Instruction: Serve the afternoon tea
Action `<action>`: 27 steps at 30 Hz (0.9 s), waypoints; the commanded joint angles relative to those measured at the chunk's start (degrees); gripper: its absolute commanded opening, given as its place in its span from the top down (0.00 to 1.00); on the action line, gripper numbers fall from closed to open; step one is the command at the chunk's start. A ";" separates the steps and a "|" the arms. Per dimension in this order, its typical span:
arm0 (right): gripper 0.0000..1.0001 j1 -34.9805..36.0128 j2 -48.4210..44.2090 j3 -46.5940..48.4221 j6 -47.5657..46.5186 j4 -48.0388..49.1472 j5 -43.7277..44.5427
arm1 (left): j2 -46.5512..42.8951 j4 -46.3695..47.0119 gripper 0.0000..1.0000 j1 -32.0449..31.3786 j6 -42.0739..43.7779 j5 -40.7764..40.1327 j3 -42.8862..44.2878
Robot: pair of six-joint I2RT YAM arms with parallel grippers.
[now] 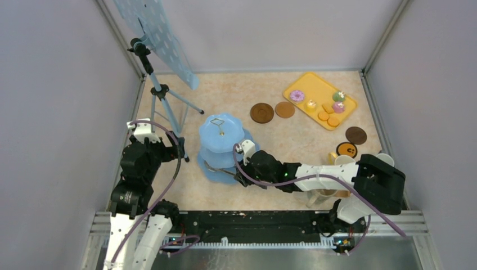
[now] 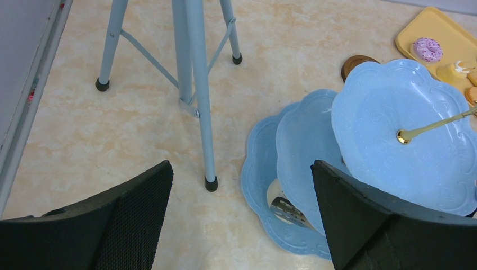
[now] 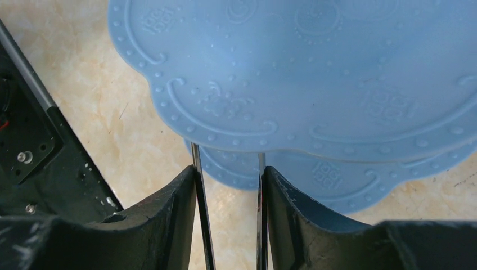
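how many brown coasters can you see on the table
3. A dark coaster and a lighter coaster lie side by side left of the yellow tray; a third coaster sits nearer, by its right end. More may be hidden by the right arm.

No word, brand or number comes through legibly on any of my feeds. The nearest thing is on the right wrist camera: raised marks pressed into the underside of the blue tiered stand [image 3: 292, 73], a few shaped rather like digits (I can't resolve them into any number). On the overhead camera, a dark-rimmed orange round [image 1: 347, 149] by the mugs carries a dark smiley face.
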 commanded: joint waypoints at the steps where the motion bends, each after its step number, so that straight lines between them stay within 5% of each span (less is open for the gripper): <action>1: 0.55 1.35 2.33 0.18 -0.75 6.27 4.38 | 0.55 0.68 0.01 0.26 0.45 0.68 2.21; 8: 0.46 2.41 1.84 -0.54 -1.29 5.38 5.12 | 0.51 0.72 0.01 0.26 0.58 0.96 2.05; 27: 0.42 2.35 -7.97 -4.52 -0.65 0.23 3.15 | 0.45 0.86 0.01 0.26 0.75 1.35 2.12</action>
